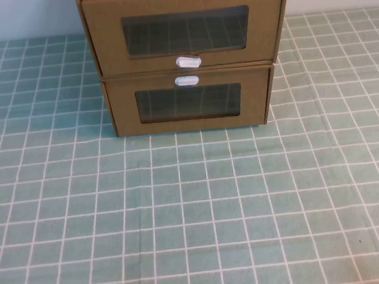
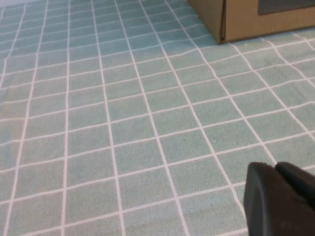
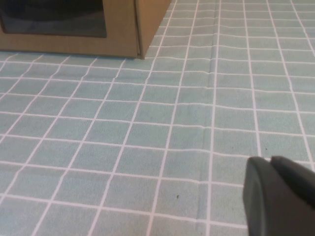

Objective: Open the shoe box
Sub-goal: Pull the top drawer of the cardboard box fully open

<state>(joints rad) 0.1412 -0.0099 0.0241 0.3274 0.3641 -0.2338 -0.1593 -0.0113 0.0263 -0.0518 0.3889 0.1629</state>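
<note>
Shoe box (image 1: 183, 58) stands crosswise on the green checked cloth (image 1: 194, 213), front toward the left gripper (image 2: 274, 169) and right gripper (image 3: 269, 162), both clenched empty, well short of it.

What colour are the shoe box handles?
White handles, best in the high view. Left gripper and right gripper hover low over the tablecloth.

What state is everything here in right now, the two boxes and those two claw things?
Upper shoe box: closed, front shut.
Lower shoe box: closed, front shut.
Left gripper: shut, empty, above the cloth on the left, apart from the boxes.
Right gripper: shut, empty, above the cloth on the right, apart from the boxes.
Tablecloth: spread out, lightly creased.
</note>
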